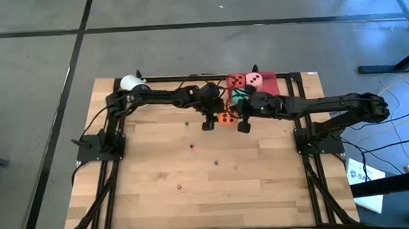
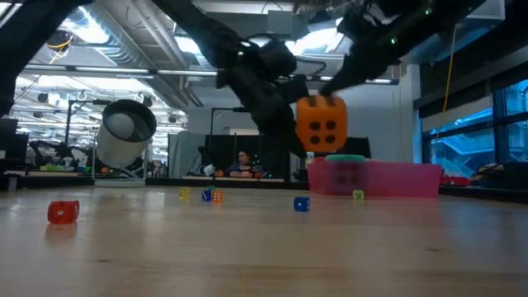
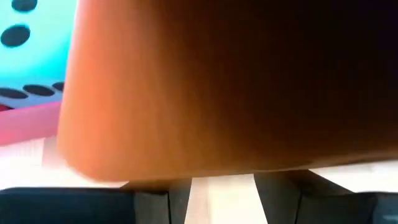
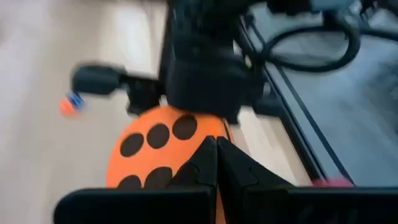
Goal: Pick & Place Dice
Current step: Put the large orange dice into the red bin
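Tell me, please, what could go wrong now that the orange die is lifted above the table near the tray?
1. The right gripper holds the orange die in the air. The cube is soft, so it might slip and drop onto the table.
2. The left gripper, part open, is very close to the die and could knock it.
3. The red tray already holds the green die, so the orange one might land on it and roll out.

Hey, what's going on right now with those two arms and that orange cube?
Right gripper holds orange die in the air, near the tray. Left gripper part open, close beside it. Red, pink, green dice already in tray. Small dice scattered on table, none blocking.
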Available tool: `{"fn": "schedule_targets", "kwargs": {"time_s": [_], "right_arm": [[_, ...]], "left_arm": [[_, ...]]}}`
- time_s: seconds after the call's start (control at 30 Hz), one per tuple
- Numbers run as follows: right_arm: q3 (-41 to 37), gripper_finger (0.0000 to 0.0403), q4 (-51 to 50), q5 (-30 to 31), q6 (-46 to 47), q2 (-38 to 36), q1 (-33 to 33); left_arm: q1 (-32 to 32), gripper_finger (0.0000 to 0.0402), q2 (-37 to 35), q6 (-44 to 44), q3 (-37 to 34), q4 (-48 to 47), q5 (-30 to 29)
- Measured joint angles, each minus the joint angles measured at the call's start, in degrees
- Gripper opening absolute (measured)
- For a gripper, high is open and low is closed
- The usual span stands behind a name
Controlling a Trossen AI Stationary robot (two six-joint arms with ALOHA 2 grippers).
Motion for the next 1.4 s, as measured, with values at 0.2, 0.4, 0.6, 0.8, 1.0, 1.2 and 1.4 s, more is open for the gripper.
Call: {"fn": "schedule_targets", "kwargs": {"time_s": [0.2, 0.4, 0.6, 0.8, 1.0, 1.2, 1.4], "right_arm": [[-0.52, 0.0, -8.28, 5.68, -0.96, 0.37, -3.17], [-0.83, 0.0, -11.45, 5.8, -1.63, 0.66, -6.66], [-0.15, 0.0, -6.83, 1.2, -1.91, 0.32, -7.92], [-0.33, 0.0, -8.45, 3.91, -0.52, -1.2, -8.49], [-0.7, 0.0, -21.41, 4.43, 10.31, -5.2, -6.46], [-0.5, 0.0, -14.87, 5.81, 6.59, -11.03, -4.16], [-0.54, 0.0021, -10.82, -0.5, 4.48, -12.22, -4.24]], "left_arm": [[2.49, 0.0151, 3.29, 0.03, 3.66, -1.04, 1.39], [4.18, 0.0136, 0.89, -0.59, 9.19, -9.52, 5.69], [4.36, 0.0125, 0.3, -0.23, 12.46, 25.89, 8.41], [4.49, 0.0114, 0.55, -3.14, 12.75, 24.9, 9.85], [4.19, 0.0101, -3.84, -0.06, 13.27, 3.8, 11.41], [2.06, 0.0093, -7.39, 3.27, 12.8, -8.34, 4.17], [1.6, 0.0098, -8.91, 3.89, 13.05, -16.83, 0.39]]}}
